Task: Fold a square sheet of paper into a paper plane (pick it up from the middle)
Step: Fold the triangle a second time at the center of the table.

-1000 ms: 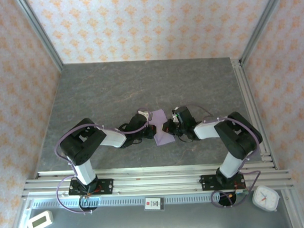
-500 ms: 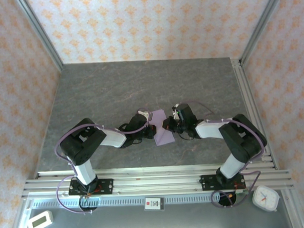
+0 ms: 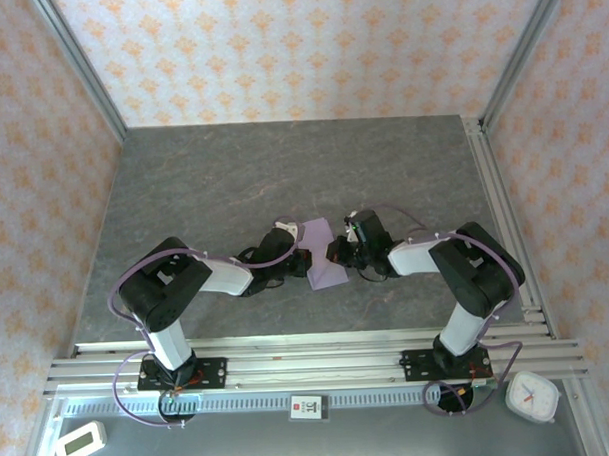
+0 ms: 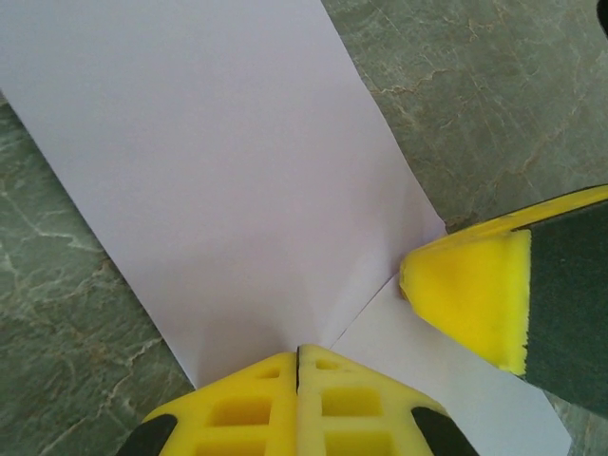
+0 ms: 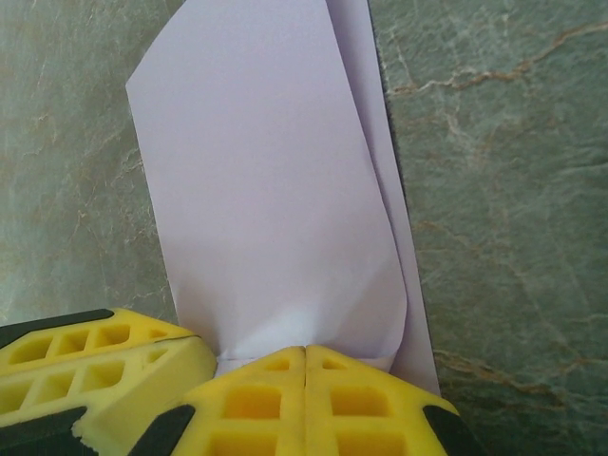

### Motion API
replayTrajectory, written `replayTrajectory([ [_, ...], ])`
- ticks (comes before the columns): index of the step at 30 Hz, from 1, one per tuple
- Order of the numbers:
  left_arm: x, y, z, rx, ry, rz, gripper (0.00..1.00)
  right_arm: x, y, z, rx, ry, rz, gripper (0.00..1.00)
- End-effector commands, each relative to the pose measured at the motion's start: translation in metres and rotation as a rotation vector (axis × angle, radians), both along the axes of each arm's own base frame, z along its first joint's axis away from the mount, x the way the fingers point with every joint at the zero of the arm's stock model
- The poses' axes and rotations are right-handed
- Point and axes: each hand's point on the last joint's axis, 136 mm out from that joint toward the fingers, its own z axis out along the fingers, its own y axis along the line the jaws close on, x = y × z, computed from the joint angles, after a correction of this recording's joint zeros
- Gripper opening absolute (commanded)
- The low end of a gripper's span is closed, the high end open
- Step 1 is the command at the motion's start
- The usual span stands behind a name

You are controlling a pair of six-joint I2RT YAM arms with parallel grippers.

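Note:
The square sheet of paper [image 3: 322,255] lies on the grey table between both grippers, pale lilac and folded over into layers. In the left wrist view the sheet of paper [image 4: 218,171] shows a diagonal crease, and my left gripper [image 4: 297,353] is shut, its tips resting on the paper's near edge. A yellow finger [image 4: 470,294] of the right gripper presses the paper from the right. In the right wrist view a folded flap of the paper [image 5: 266,171] curls up in front of my right gripper [image 5: 305,351], which is shut with its tips against the fold. The left gripper's fingers [image 5: 104,366] lie beside it.
Aluminium rails [image 3: 289,361] run along the near edge and a rail [image 3: 499,211] runs along the right side. A white timer [image 3: 80,442], a small label card [image 3: 306,406] and a white clock [image 3: 532,396] sit below the rails. Patterned walls enclose the table.
The right arm swung slightly outward and came back, its gripper shifting a little along the paper. The left arm and the paper have stayed put.

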Motion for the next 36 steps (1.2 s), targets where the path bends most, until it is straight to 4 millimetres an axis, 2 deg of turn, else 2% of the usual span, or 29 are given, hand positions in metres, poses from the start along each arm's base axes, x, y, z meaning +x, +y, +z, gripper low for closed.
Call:
replayTrajectory([
  [1,-0.004,0.019,-0.017,0.101,0.022,0.036,0.00,0.000,-0.003,0.011,-0.018,-0.012,0.007,0.00],
  [6,-0.005,0.018,-0.019,0.097,0.027,0.035,0.00,-0.004,0.007,0.034,0.036,-0.040,0.030,0.00],
  [10,-0.004,0.017,-0.019,0.095,0.028,0.032,0.00,-0.015,0.014,0.036,0.048,-0.038,0.047,0.00],
  [16,-0.004,0.017,-0.021,0.099,0.029,0.031,0.00,-0.034,0.027,0.026,0.061,-0.011,0.076,0.00],
  [21,-0.003,0.017,-0.019,0.100,0.024,0.035,0.00,-0.046,0.030,0.008,0.046,0.029,0.090,0.00],
  [28,-0.003,0.017,-0.022,0.103,0.029,0.032,0.00,-0.052,0.032,-0.001,0.037,0.049,0.110,0.00],
  [31,-0.003,0.017,-0.024,0.106,0.033,0.031,0.00,-0.052,0.034,0.005,0.047,0.039,0.118,0.00],
  [36,-0.001,0.016,-0.020,0.100,0.021,0.034,0.00,-0.047,0.035,0.028,0.069,-0.016,0.111,0.00],
])
